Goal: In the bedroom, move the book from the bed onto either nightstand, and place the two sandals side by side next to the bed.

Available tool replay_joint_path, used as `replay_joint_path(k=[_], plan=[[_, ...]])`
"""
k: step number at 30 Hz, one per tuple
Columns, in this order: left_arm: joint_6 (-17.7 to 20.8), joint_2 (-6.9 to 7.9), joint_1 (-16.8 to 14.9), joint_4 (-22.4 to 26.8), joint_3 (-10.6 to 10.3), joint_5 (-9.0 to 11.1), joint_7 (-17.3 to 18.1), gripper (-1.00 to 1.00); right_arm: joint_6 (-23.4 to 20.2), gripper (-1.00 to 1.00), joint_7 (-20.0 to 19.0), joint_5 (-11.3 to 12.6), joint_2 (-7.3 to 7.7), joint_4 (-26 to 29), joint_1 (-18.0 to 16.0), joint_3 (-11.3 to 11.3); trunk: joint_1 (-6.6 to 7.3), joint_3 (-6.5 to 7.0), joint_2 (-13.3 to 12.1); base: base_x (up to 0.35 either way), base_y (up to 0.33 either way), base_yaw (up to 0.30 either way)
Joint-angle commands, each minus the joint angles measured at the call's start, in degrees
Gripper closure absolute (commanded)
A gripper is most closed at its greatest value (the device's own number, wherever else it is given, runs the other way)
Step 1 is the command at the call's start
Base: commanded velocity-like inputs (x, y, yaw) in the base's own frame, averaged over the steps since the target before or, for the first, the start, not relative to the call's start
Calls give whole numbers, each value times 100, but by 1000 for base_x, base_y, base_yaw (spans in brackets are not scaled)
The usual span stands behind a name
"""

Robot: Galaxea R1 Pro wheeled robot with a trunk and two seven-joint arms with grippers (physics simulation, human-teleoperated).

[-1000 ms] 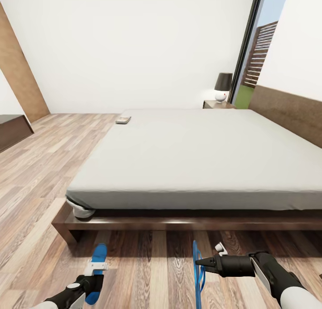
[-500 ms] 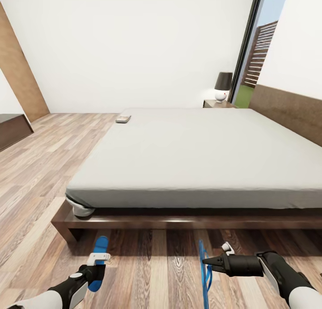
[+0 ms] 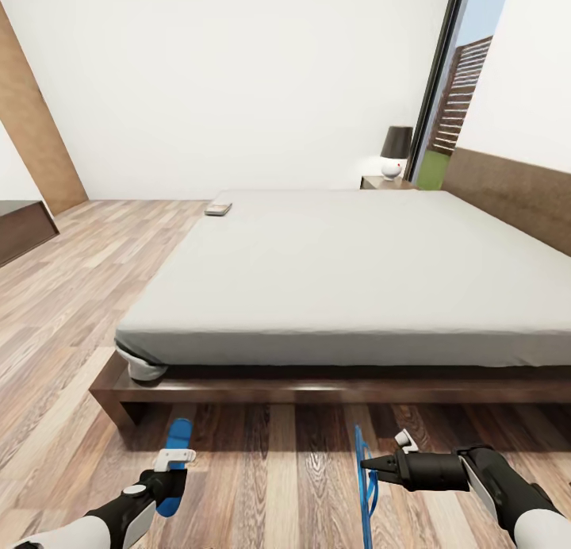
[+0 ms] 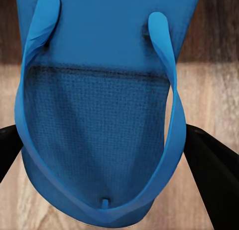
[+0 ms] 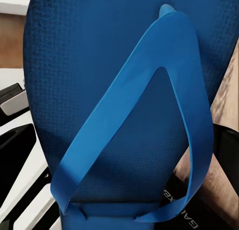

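Observation:
In the head view my left gripper [image 3: 170,476] is shut on a blue sandal [image 3: 178,460] held low over the wood floor, in front of the bed's near left corner. The left wrist view shows that sandal [image 4: 99,105] between the black fingers [image 4: 211,180]. My right gripper [image 3: 371,465] is shut on the other blue sandal [image 3: 365,489], which hangs edge-on; its sole and strap [image 5: 124,110] show close up in the right wrist view. The book [image 3: 218,209] lies on the far left corner of the grey bed [image 3: 341,271]. A dark nightstand [image 3: 386,183] stands beyond the bed.
A lamp [image 3: 394,154] sits on the nightstand beside the tall window [image 3: 460,89]. The bed's dark frame [image 3: 317,390] juts out low ahead, with bunched bed sheet [image 3: 147,369] at its near left corner. A dark bench [image 3: 20,228] stands far left. Open floor lies left of the bed.
The right gripper with its sandal has shifted slightly right in the picture. The left sandal has come up a little. The whole view has shifted slightly, so the camera moved.

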State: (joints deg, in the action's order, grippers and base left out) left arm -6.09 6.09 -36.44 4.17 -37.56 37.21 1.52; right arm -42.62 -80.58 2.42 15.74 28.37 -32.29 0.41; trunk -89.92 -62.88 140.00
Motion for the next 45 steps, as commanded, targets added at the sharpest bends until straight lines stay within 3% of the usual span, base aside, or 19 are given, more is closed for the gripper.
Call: replay_joint_path(k=[1, 8, 13, 18, 22, 31, 39, 45], plan=[[-22, 0, -3, -3, -51, 50, 15, 100, -63, 100, -8, 29, 5, 1, -3, 3, -21, -23, 43, 0, 0, 0], [-32, 5, -3, -4, -56, 50, 18, 100, -63, 100, -10, 30, 68, 3, -6, -69, -175, -149, 324, 0, 0, 0], [-25, 6, -3, -4, -54, 50, 21, 100, -62, 100, -46, 31, 126, 8, -6, -83, -175, -149, 324, 0, 0, 0], [-22, 6, -3, -4, -51, 50, 20, 100, -59, 100, -422, 24, 325, 3, -6, -106, -188, -259, 331, 0, 0, 0], [-17, 6, -3, -4, -50, 50, 23, 100, -57, 100, -514, 23, 373, 2, -6, -110, -198, -348, 336, 0, 0, 0], [-21, 6, 3, -4, -53, 50, 19, 100, -50, 100, -627, 26, 398, 10, -96, -111, -201, -370, 338, 0, 0, 0], [-23, 6, 5, -4, -53, 50, 23, 100, -61, 100, -596, 16, 398, 2, -252, -107, -221, -547, 348, 0, 0, 0], [14, 6, -7, -4, -52, 50, 22, 100, -61, 100, -575, 6, 389, 2, -275, -108, -221, -547, 348, 0, 0, 0]])
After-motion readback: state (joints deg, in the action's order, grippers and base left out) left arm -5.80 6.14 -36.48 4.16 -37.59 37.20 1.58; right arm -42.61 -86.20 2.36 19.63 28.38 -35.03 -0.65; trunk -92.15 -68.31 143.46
